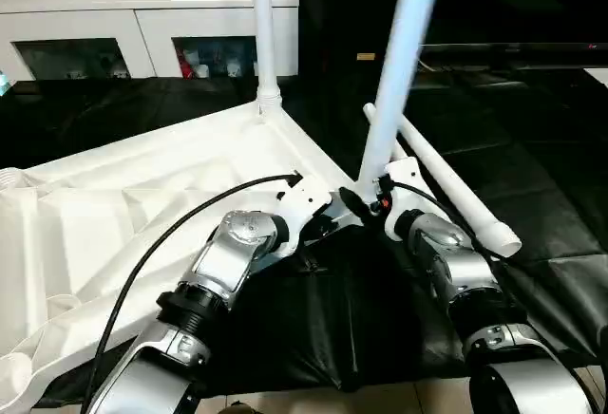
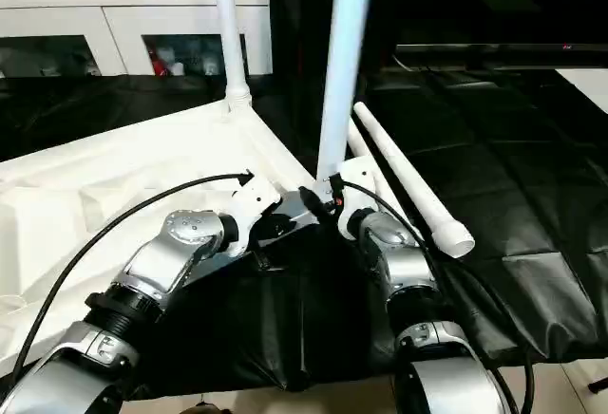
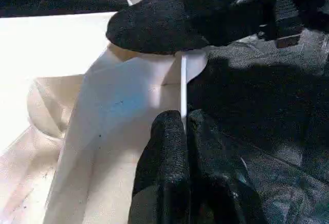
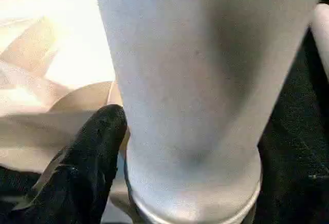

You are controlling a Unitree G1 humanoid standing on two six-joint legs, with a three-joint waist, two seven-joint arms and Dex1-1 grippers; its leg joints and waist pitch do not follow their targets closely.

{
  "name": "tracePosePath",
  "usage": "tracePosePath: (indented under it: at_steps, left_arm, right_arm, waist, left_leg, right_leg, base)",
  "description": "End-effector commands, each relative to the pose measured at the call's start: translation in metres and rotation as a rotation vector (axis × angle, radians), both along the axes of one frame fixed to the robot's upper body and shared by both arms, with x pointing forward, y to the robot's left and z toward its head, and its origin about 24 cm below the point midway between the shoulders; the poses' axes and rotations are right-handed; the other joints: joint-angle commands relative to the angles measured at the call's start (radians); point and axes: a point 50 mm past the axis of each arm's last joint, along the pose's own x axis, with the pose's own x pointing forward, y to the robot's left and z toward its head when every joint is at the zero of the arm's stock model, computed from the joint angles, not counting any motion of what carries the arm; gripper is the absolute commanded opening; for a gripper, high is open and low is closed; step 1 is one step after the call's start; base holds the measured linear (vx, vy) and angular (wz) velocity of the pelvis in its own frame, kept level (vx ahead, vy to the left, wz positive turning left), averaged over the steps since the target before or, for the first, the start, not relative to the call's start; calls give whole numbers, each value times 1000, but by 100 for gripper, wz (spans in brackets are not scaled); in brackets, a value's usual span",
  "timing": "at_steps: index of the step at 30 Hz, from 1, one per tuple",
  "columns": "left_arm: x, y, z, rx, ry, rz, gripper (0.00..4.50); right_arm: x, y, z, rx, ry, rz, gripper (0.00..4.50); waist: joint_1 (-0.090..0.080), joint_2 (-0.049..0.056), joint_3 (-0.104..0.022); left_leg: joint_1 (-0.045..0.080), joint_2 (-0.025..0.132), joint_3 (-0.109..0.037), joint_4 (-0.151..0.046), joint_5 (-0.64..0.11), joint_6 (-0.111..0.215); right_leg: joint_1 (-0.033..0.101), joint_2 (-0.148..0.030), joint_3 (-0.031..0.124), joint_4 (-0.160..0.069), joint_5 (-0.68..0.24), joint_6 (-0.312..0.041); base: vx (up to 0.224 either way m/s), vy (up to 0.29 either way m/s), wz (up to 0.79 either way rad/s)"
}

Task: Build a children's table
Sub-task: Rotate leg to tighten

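The left arm's black fingers (image 3: 172, 147), low centre, pinched the white plastic tabletop's thin raised rim (image 3: 183, 88); the right arm's fingers (image 4: 95, 147) clasped the upright tapered white leg (image 1: 394, 82).

No legible text, label, brand, number or sign appears in any view.

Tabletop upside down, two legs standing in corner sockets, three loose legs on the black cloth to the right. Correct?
Not quite: two loose legs lie on the black cloth, not three, as the left eye view shows. The tabletop is upside down, with two legs standing in corner sockets.
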Motion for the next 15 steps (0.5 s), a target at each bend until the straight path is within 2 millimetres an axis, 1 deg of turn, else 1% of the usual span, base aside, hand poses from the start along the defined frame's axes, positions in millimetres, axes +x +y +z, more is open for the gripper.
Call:
tracePosePath:
  at_steps: [1,2,5,8,9,11,13,14,15]
  left_arm:
    - [0,-14,19,-54,-75,-98,0]
    - [0,-12,18,-50,-72,-109,0]
    - [-2,-7,18,-50,-63,-146,0]
    - [-4,2,18,-52,-46,-213,0]
    - [-6,6,18,-64,-32,-244,0]
    - [-7,7,18,-64,-25,-263,0]
    - [-9,14,16,-40,-8,-307,0]
    - [-9,14,16,-40,-8,-307,0]
    - [-11,18,14,-29,8,-331,0]
  right_arm:
    - [-6,17,1,5,-14,150,393]
    - [-7,13,2,6,-16,166,393]
    - [-10,4,4,-10,-23,244,393]
    - [-20,-8,7,-38,-19,392,393]
    - [-24,-13,8,-46,-12,454,393]
    - [-27,-15,9,-43,-3,486,393]
    - [-33,-19,11,-37,9,562,393]
    - [-33,-19,11,-37,9,562,377]
    - [-36,-19,12,-39,9,595,377]
  waist:
    - [0,-6,-73]
    - [1,-4,-73]
    - [2,-6,-73]
    - [6,-6,-73]
    - [8,-7,-74]
    - [11,-6,-73]
    - [14,-6,-73]
    - [14,-6,-71]
    - [15,-6,-72]
  left_leg:
    - [18,49,-17,-65,-252,49]
    - [18,50,-18,-65,-253,51]
    - [19,51,-17,-65,-252,54]
    - [16,51,-17,-64,-247,66]
    - [17,53,-17,-63,-242,70]
    - [17,53,-15,-62,-246,74]
    - [19,55,-16,-62,-254,72]
    - [18,55,-16,-64,-258,71]
    - [19,56,-17,-64,-257,69]
  right_leg:
    - [51,-83,53,-78,-269,-182]
    - [52,-84,53,-79,-273,-180]
    - [52,-83,54,-79,-272,-180]
    - [54,-81,52,-76,-259,-184]
    - [53,-81,52,-76,-253,-185]
    - [53,-80,52,-76,-260,-191]
    - [51,-82,52,-77,-281,-191]
    - [50,-82,52,-78,-288,-189]
    - [50,-81,52,-77,-291,-188]
  base:
    - [0,0,0]
    - [0,0,0]
    - [0,0,0]
    - [0,0,0]
    - [0,0,0]
    - [0,0,0]
    - [0,0,0]
    - [0,0,0]
    - [0,0,0]
